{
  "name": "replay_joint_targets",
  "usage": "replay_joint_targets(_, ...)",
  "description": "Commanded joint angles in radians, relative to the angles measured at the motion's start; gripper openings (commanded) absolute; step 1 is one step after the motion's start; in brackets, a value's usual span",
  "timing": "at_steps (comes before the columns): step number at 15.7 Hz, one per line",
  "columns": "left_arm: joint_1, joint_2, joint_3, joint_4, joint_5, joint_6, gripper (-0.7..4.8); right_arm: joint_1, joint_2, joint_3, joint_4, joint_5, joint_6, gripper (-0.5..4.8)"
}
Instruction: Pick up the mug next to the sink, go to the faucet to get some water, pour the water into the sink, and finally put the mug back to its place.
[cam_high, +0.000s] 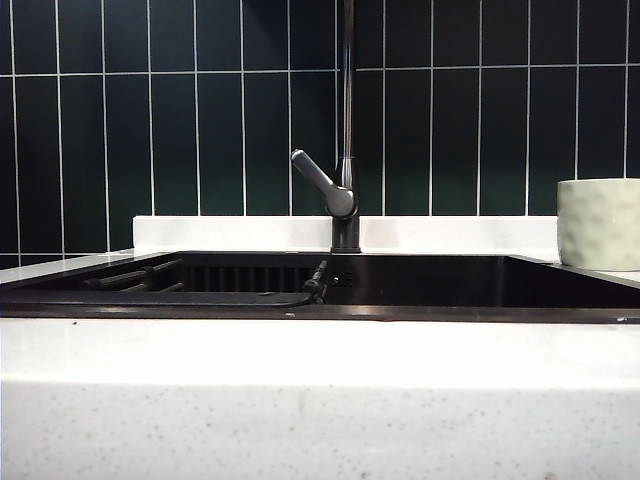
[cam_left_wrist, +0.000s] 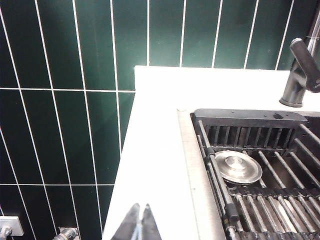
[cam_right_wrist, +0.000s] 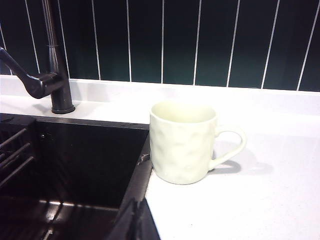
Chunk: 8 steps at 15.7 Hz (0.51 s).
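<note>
The pale dimpled mug (cam_high: 598, 222) stands upright on the white counter at the right end of the sink (cam_high: 420, 312). The right wrist view shows it close to the basin's rim, and the mug (cam_right_wrist: 182, 142) has its handle turned away from the sink (cam_right_wrist: 141, 172). My right gripper (cam_right_wrist: 137, 202) is shut and empty, short of the mug, over the rim. The dark faucet (cam_high: 346, 130) rises behind the basin's middle. My left gripper (cam_left_wrist: 141, 206) is shut and empty over the counter beside the sink's (cam_left_wrist: 192, 150) other end. Neither gripper shows in the exterior view.
Dark rack bars (cam_left_wrist: 260, 200) and a round metal drain cover (cam_left_wrist: 238, 167) lie inside the basin. The faucet's grey lever (cam_high: 322, 183) juts out to the left. A dark green tiled wall (cam_high: 180, 110) stands behind the counter. Pipe fittings (cam_left_wrist: 65, 234) sit on the wall below the counter's end.
</note>
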Motion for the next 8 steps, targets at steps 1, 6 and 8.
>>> replay_joint_targets(1, -0.002, 0.000, 0.002, 0.013, 0.003, 0.000, -0.05, 0.000, -0.001, -0.004, 0.045, 0.005, 0.001, -0.01)
replay_joint_targets(6, -0.002, 0.000, 0.002, 0.011, 0.004, 0.001, -0.05, 0.000, -0.001, -0.004, -0.008, 0.006, 0.009, -0.01)
replay_joint_targets(8, -0.002, 0.001, 0.035, -0.069, 0.004, 0.000, -0.05, 0.001, -0.001, 0.014, -0.016, 0.095, 0.106, -0.01)
